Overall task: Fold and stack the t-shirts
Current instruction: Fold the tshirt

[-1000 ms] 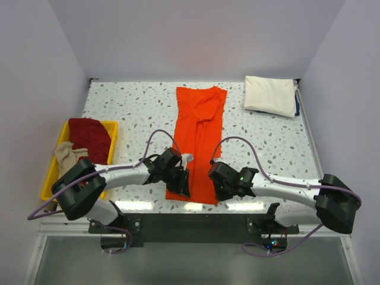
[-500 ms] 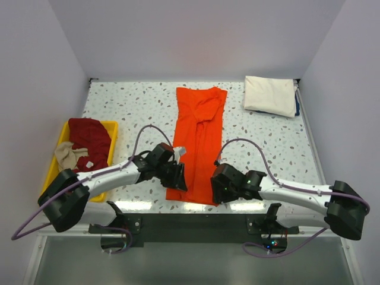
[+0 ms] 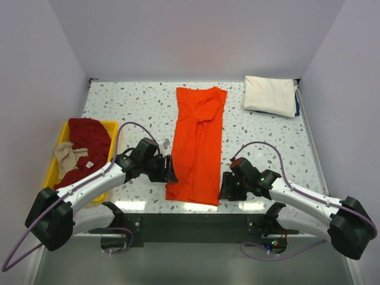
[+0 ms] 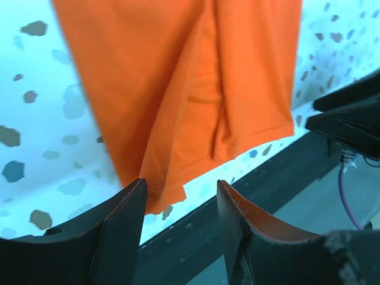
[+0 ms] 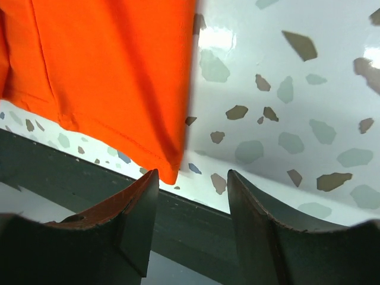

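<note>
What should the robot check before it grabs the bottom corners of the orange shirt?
1. Left gripper open and empty: ok.
2. Right gripper open and empty: ok.
3. Orange t-shirt lying in a long flat strip: ok.
4. Its near corners right in front of both grippers: ok.
5. Fingers low enough to pinch the cloth: cannot tell.
6. Cream-white t-shirt folded, nothing on top: ok.

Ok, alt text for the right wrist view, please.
An orange t-shirt lies flat on a speckled white table, its hem corner near the dark front edge. The jaws of the right gripper stand open just below that corner, empty.
</note>
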`<state>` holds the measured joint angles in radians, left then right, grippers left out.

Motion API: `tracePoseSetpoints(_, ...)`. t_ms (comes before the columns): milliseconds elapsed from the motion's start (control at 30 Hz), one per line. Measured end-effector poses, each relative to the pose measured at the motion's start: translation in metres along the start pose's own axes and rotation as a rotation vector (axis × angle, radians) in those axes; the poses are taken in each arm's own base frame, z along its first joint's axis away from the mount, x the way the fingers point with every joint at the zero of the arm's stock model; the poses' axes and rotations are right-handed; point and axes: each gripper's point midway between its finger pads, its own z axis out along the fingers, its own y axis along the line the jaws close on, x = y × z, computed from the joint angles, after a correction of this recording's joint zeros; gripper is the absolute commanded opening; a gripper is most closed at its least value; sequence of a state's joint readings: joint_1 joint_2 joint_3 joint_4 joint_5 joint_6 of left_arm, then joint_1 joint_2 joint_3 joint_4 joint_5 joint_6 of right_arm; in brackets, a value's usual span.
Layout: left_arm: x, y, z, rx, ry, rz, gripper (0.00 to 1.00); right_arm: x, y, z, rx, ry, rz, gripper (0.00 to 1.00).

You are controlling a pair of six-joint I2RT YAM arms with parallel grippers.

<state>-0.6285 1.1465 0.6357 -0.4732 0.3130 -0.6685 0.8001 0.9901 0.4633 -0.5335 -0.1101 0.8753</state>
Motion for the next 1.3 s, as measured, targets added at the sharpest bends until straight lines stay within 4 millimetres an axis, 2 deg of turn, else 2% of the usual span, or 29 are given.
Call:
tracePoseSetpoints(200, 0.006, -0.018, 0.004, 0.128, 0.02, 0.023, 0.55, 0.004, 0.004, 0.002, -0.035, 0.02, -0.005, 0.53)
tracePoseSetpoints(333, 0.022, -0.031, 0.017, 0.189, 0.081, 0.04, 0.59, -0.002, 0.01, 0.0, -0.049, 0.005, -0.017, 0.54)
tracePoseSetpoints(500, 0.038, -0.059, 0.026, 0.284, 0.132, 0.098, 0.62, -0.006, 0.014, 0.0, -0.062, -0.012, -0.023, 0.54)
tracePoseSetpoints(633, 0.035, -0.071, 0.027, 0.332, 0.114, 0.114, 0.59, -0.009, 0.017, 0.0, -0.074, -0.024, -0.024, 0.54)
tracePoseSetpoints(733, 0.022, -0.061, 0.025, 0.252, 0.051, 0.102, 0.56, -0.011, 0.02, 0.0, -0.083, -0.032, -0.023, 0.54)
tracePoseSetpoints(833, -0.002, -0.042, 0.016, 0.159, -0.039, 0.056, 0.54, -0.013, 0.022, 0.0, -0.092, -0.038, -0.017, 0.54)
tracePoseSetpoints(933, -0.022, -0.009, 0.011, 0.041, -0.114, -0.025, 0.54, -0.014, 0.024, 0.0, -0.101, -0.046, -0.012, 0.54)
tracePoseSetpoints(1000, -0.021, 0.005, 0.011, -0.017, -0.114, -0.052, 0.54, -0.014, 0.024, 0.001, -0.104, -0.047, -0.011, 0.54)
tracePoseSetpoints(1133, -0.006, 0.022, 0.014, -0.075, -0.072, -0.071, 0.54, -0.013, 0.022, 0.002, -0.105, -0.048, -0.01, 0.54)
tracePoseSetpoints(1300, 0.007, 0.032, 0.016, -0.101, -0.039, -0.082, 0.54, -0.013, 0.023, 0.002, -0.113, -0.055, -0.01, 0.54)
